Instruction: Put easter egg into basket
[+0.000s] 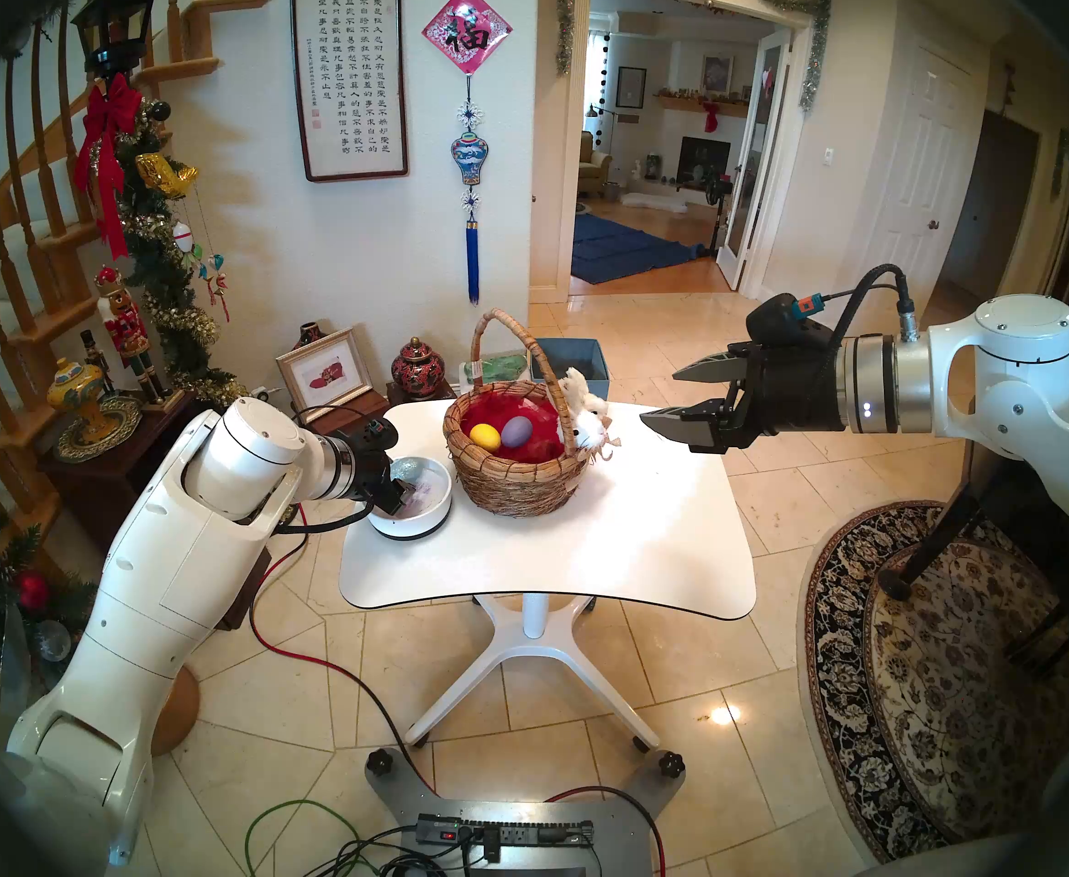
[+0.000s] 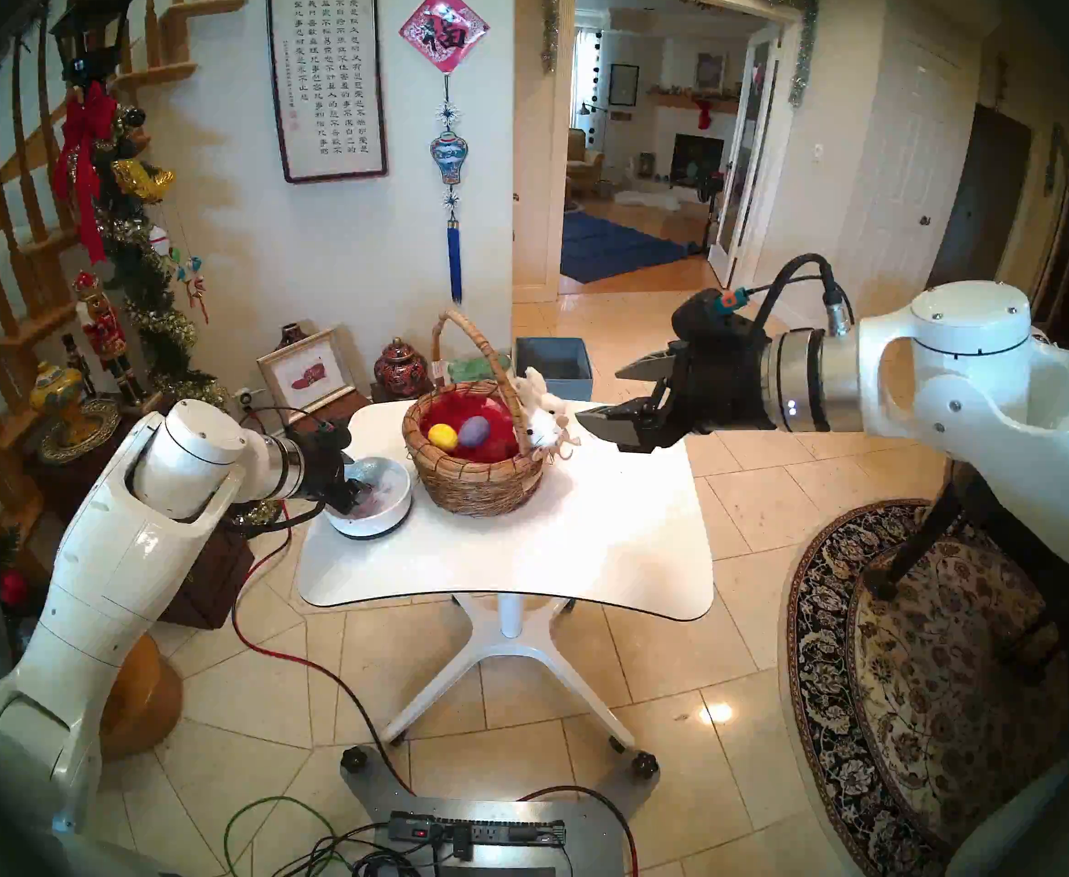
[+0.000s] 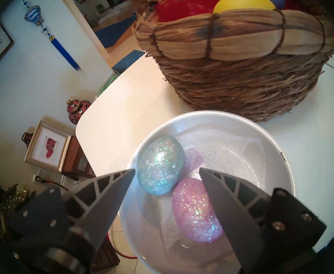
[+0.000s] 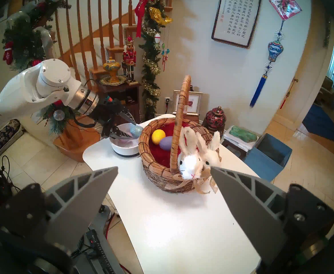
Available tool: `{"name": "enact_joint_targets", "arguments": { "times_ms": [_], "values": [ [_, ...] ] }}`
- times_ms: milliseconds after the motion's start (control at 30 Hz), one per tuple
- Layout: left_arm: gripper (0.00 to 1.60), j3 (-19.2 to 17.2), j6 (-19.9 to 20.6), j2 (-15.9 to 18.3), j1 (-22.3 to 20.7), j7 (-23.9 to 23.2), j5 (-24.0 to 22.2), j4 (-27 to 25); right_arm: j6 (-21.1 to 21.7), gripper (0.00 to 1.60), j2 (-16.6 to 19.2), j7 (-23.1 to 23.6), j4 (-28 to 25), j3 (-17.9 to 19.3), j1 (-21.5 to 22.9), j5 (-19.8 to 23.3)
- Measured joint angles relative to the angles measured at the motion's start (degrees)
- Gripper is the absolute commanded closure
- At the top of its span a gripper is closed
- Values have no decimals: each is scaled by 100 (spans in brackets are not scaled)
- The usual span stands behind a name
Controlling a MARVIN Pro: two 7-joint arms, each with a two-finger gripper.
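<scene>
- You have two glitter eggs in the white bowl (image 3: 276,168): a pink egg (image 3: 193,210) and a blue egg (image 3: 160,164), touching each other.
- In the left wrist view the pink egg's long axis runs from the blue egg down toward the right finger, so it lies on its side; its right side is partly hidden behind that finger.
- The blue egg's long axis runs up and down in that view, leaning slightly, against the bowl's left wall.
- Both eggs are translucent pastel, speckled with sparkling flecks, and rest on thin white mesh lining the bowl.
- Your left gripper (image 3: 167,170) is lowered into the bowl with its jaws partly apart, one finger on each side of the blue egg; whether the pads touch it you cannot tell.
- The bowl sits at the table's (image 1: 582,540) left edge, just beside the basket (image 1: 519,483).
- The basket is round brown wicker with a tall arched handle and red lining, and already holds a yellow egg (image 1: 484,436) and a purple egg (image 1: 517,431) side by side.
- Two white plush bunnies (image 4: 191,162) and a tan bow hang on the basket's right side.
- Your right gripper (image 1: 658,398) hangs in the air right of the basket, jaws wide apart and empty.
</scene>
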Motion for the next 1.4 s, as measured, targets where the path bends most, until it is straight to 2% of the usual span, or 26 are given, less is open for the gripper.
{"name": "enact_joint_targets", "arguments": {
  "times_ms": [67,100,200,933,1400],
  "values": [
    [48,-5,-12,-2,1,-11,-4,6,0,0,0,0,0,0,0,0],
    [75,-10,-20,-2,1,-16,-5,9,0,0,0,0,0,0,0,0],
    [83,-27,-31,-3,5,-22,-13,9,0,0,0,0,0,0,0,0],
    [82,-463,-52,62,178,-114,-291,-458,0,0,0,0,0,-2,1,0],
    [82,-971,35,-25,292,-251,-646,-1261,0,0,0,-2,0,-7,1,0]
  ]
}}
